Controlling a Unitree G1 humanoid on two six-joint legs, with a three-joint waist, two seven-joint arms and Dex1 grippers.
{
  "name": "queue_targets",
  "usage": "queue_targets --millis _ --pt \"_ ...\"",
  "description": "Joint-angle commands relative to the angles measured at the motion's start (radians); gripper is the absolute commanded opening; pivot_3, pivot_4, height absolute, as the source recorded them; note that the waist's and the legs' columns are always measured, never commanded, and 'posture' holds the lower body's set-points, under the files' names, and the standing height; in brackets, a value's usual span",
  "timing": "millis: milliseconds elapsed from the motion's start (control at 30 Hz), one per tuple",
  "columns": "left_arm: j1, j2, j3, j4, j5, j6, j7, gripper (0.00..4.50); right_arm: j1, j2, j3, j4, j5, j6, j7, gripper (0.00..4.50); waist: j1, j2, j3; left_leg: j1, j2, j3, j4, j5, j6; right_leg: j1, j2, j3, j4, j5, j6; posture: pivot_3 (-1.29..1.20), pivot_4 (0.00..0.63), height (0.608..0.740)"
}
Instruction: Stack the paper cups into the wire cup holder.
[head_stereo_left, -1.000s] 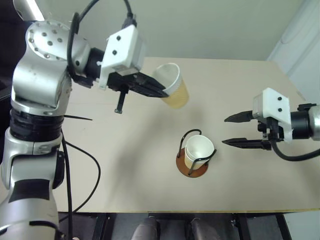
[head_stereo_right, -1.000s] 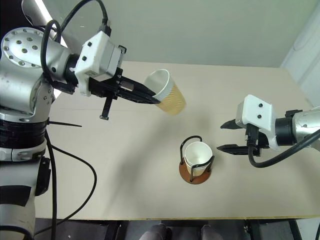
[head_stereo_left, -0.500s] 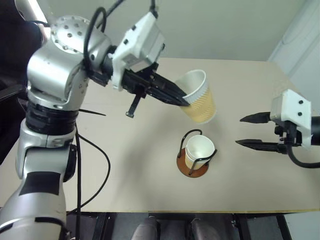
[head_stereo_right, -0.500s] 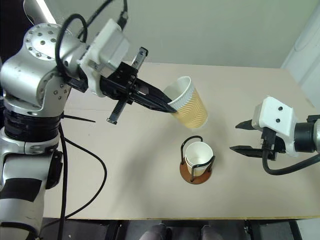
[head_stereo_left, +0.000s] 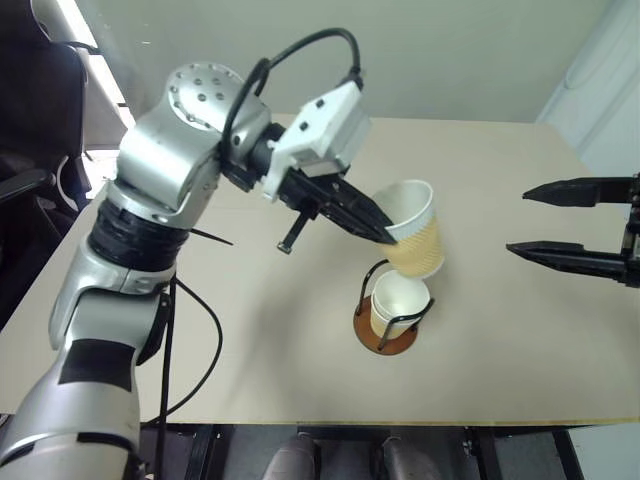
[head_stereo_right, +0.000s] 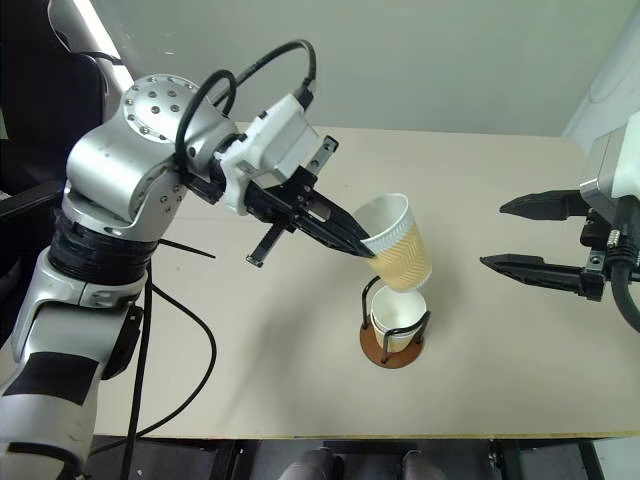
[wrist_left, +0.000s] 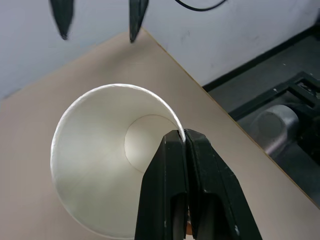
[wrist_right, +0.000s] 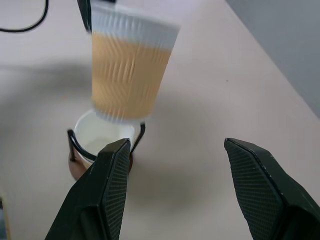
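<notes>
Now, from my remote seat:
Left pincer (head_stereo_left: 383, 232): I see it clamped on the rim of a paper cup (head_stereo_left: 415, 232).
Cup: tilted, just above the wire cup holder (head_stereo_left: 385, 325) and its nested cup (head_stereo_left: 398, 300).
Right pincer (head_stereo_left: 540, 218): agape, empty, well apart over the surface (head_stereo_left: 250, 330).

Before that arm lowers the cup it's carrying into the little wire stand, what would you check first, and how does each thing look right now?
1. Grip: left gripper pinches the held cup's rim, fingers closed on the wall: ok.
2. Position: held cup hangs just above the wire cup holder: ok.
3. Tilt: held cup leans, not upright: not ok.
4. Holder's nested cup sits mouth up, ready to receive: ok.
5. Right gripper open, off to the side: ok.
6. Exact centring over the holder: cannot tell.
</notes>
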Motion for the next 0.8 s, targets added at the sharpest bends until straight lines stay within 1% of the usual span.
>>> queue_targets --millis 33,300,400,467,567,800 --pt "-0.036 0.002 -0.035 -0.003 -0.019 -0.050 -0.041 0.07 0.001 -0.018 -0.041 -0.017 0.028 0.010 -0.030 3.05 0.000 0.000 0.000 0.000 0.000 0.000 0.000 0.000 0.000 0.000 0.000 0.000 0.000 0.000 0.000 0.00 0.150 0.740" --pt "-0.027 0.028 -0.145 -0.033 -0.018 -0.115 -0.041 0.07 0.018 -0.033 -0.020 -0.013 0.023 -0.015 -0.053 3.05 0.001 0.000 0.000 0.000 0.000 0.000 0.000 0.000 0.000 0.000 0.000 0.000 0.000 0.000 0.000 0.00 0.150 0.740" --pt "-0.029 0.040 -0.172 -0.033 0.007 -0.151 -0.041 0.07 0.016 -0.036 -0.011 -0.008 0.021 -0.024 -0.057 3.05 0.001 0.000 0.000 0.000 0.000 0.000 0.000 0.000 0.000 0.000 0.000 0.000 0.000 0.000 0.000 0.00 0.150 0.740" --pt "-0.027 0.039 -0.198 -0.010 0.071 -0.209 -0.041 0.07 0.012 -0.033 -0.001 -0.005 0.022 -0.035 -0.066 3.05 0.001 0.000 0.000 0.000 0.000 0.000 0.000 0.000 0.000 0.000 0.000 0.000 0.000 0.000 0.000 0.00 0.150 0.740" --pt "-0.027 0.035 -0.208 0.009 0.096 -0.236 -0.041 0.07 0.012 -0.033 0.005 -0.005 0.026 -0.042 -0.074 3.05 0.001 0.000 0.000 0.000 0.000 0.000 0.001 0.000 0.001 0.000 0.000 0.000 0.001 0.000 0.001 0.00 0.150 0.740" --pt "-0.028 0.031 -0.209 0.028 0.099 -0.260 -0.041 0.07 0.014 -0.036 0.008 -0.002 0.030 -0.050 -0.085 3.05 0.001 0.000 0.000 0.000 0.000 0.000 0.001 -0.001 0.001 0.000 0.000 0.000 0.001 0.000 0.001 0.00 0.150 0.740"
